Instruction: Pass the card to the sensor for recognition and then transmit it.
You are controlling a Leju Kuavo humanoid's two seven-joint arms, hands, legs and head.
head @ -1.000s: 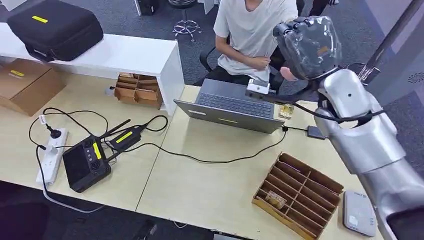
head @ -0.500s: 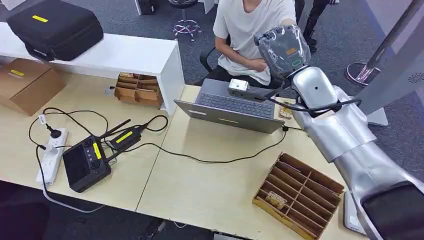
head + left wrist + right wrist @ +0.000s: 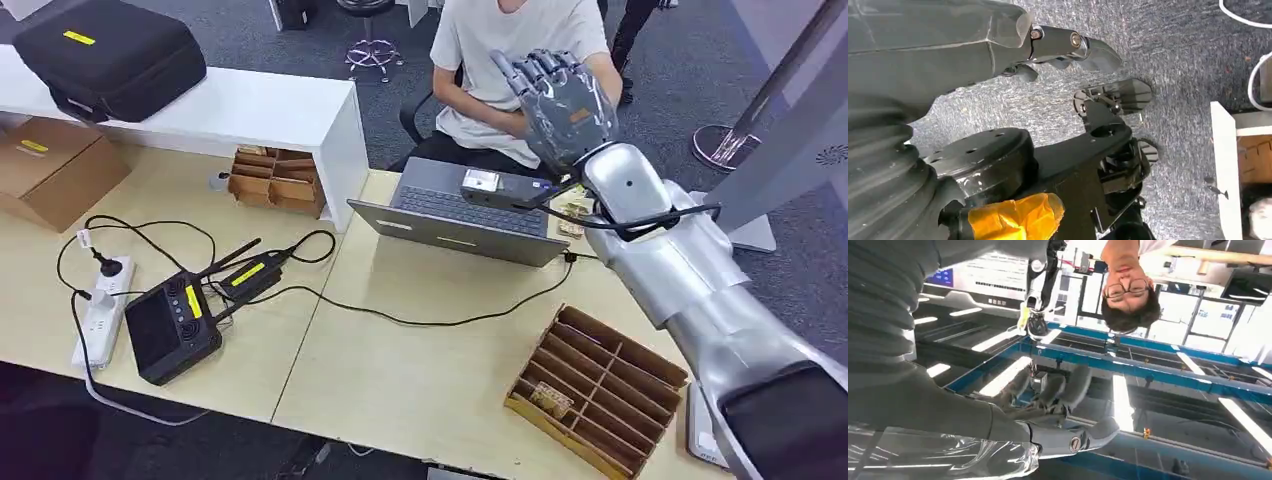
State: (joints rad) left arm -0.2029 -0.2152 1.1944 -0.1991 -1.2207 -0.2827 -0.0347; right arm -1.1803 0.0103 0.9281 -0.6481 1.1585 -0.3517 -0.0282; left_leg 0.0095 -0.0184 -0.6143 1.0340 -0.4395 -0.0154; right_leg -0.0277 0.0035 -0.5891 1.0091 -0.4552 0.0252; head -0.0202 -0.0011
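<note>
Up over the far side of the table (image 3: 420, 380), spotting the right hand (image 3: 563, 98) lifted high on a steeply raised silver forearm, elbow low at the near right corner, wrist reaching past the back of the open laptop (image 3: 462, 212). Fingers (image 3: 545, 68) fanned out and pointing up and away, loose, clasping nothing, back of the hand turned toward the head camera. Right in front of a seated person in a white shirt (image 3: 500, 50), level with the chest. Switching to the right wrist view: same story, dark fingers (image 3: 1063, 385) stretched forward side by side, thick thumb (image 3: 1090, 436) held well apart from them, open air between, ceiling lights beyond. As for the card, cannot tell where it lies; no sight of it in the raised palm, no sure sight of it on the wood. Down below the forearm, noting a cardboard divider tray (image 3: 600, 390) with some small thing in one slot, too small to name, and a sliver of a pale flat box (image 3: 702, 438) peeking out beside the arm at the table's near right edge. Over to the left wrist view: left hand (image 3: 1048, 50) hanging over grey carpet, thumb straight out, the other fingers mostly hidden behind the cover, so cannot tell whether slack or curled.
</note>
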